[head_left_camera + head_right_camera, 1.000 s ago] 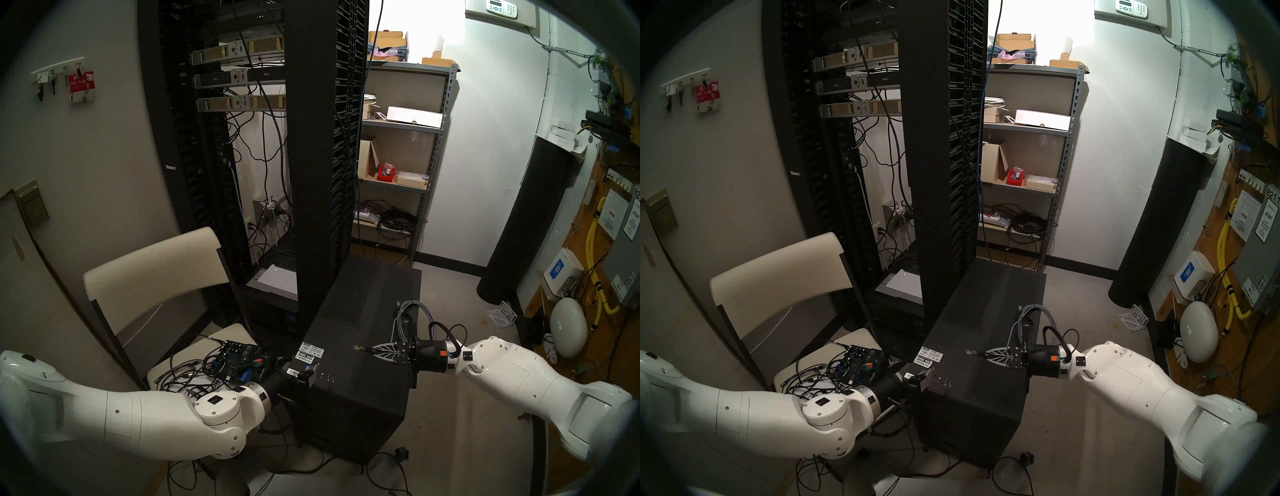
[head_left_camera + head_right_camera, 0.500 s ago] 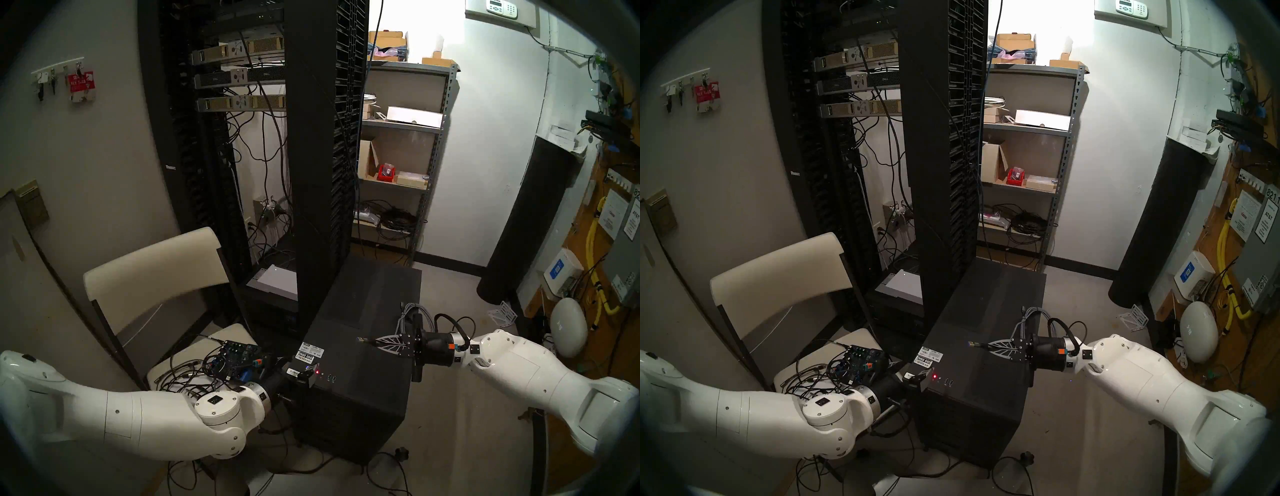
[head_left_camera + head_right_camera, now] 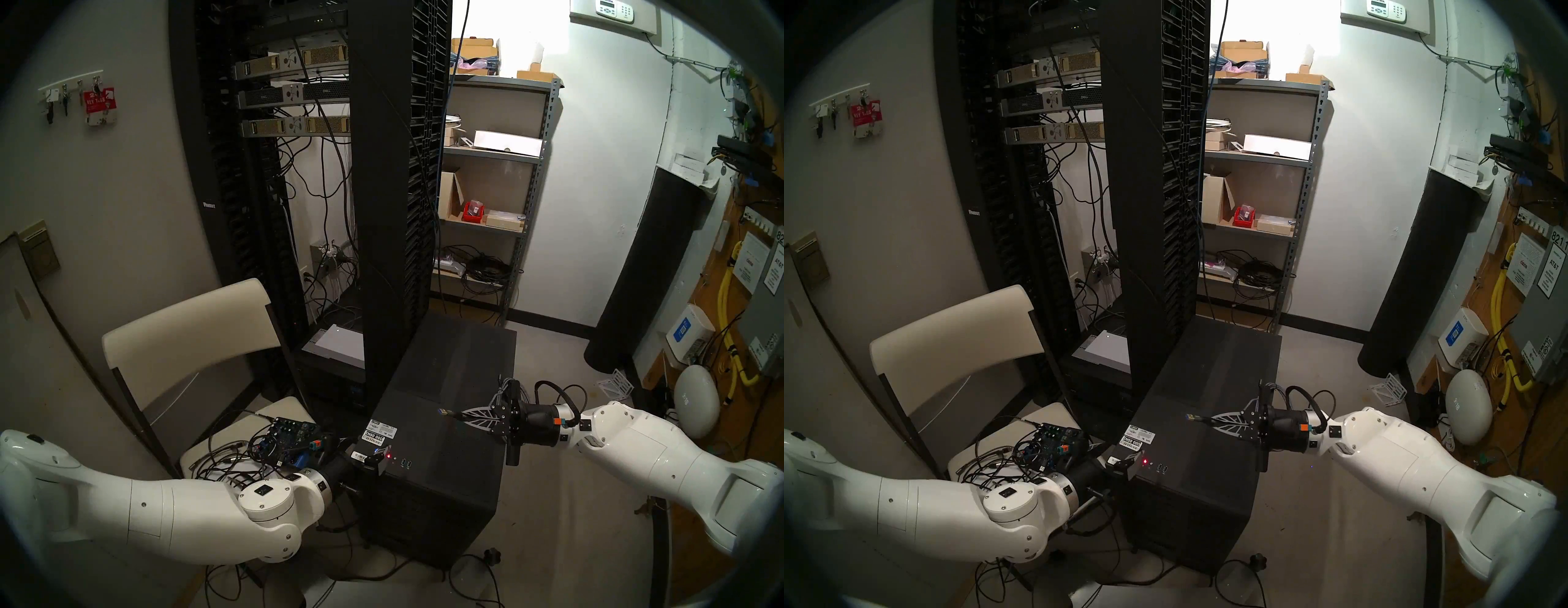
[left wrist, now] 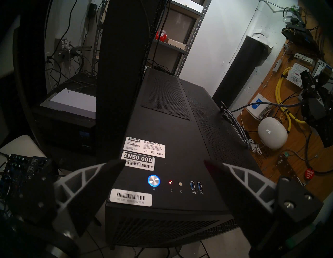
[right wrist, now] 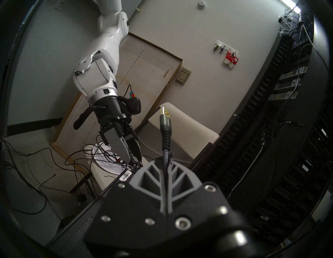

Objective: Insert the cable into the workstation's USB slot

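The workstation is a matte-black tower with white barcode stickers on its top. Its front strip carries a lit red light and a twin pair of ports; both of the pair are USB slots. My right gripper hovers above the top's right half, shut on the grey braided cable. The plug sticks out past the fingertips, toward the left. The rest of the cable trails along the top's right edge. My left gripper is open, empty, at the workstation's front left corner.
A tall black server rack stands right behind the workstation. A white chair on the left holds a circuit board and tangled black wires. A metal shelf, a black cylinder and a white ovoid device stand to the right.
My right gripper has risen and drawn slightly right with the cable, its wrist turning and the trailing cable lifting with it. The red light has come on. The left arm is still.
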Controlling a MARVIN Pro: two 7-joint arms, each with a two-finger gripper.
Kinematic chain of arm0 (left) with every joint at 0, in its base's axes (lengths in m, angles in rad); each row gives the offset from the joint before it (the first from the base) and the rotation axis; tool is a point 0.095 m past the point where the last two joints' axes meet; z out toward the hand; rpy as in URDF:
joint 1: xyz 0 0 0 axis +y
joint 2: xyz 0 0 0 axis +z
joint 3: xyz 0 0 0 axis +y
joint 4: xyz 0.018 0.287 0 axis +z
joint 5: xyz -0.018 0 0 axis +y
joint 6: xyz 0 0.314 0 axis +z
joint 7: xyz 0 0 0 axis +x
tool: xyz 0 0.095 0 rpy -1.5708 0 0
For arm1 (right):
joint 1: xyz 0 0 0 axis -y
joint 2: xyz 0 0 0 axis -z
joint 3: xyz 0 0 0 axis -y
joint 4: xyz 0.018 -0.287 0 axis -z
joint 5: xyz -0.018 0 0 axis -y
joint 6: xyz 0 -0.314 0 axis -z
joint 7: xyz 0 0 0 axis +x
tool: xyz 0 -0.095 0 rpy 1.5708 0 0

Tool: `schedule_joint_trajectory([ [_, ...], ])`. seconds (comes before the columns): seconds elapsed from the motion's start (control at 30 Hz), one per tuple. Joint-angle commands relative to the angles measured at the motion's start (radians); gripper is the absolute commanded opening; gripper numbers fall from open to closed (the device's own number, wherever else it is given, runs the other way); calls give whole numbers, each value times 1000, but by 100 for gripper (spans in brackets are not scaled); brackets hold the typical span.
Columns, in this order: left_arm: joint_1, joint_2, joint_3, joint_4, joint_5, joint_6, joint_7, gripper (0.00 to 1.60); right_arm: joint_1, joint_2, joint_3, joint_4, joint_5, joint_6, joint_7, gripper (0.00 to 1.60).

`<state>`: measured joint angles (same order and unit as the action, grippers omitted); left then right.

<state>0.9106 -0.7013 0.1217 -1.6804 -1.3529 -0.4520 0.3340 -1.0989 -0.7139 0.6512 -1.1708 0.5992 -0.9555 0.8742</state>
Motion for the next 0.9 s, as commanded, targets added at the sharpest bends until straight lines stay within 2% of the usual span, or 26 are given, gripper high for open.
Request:
schedule_joint_trajectory([
  [0.0,-7,1,-8,-4,-1,-3,1,160,65,-35,-12,29,26,-4,99,0],
  [0.23,-7,1,-8,-4,-1,-3,1,160,111,-72,-41,71,22,-4,100,0],
  [0.87,-7,0,-7,-3,-1,-3,0,160,113,-34,-60,51,72,-4,92,0],
])
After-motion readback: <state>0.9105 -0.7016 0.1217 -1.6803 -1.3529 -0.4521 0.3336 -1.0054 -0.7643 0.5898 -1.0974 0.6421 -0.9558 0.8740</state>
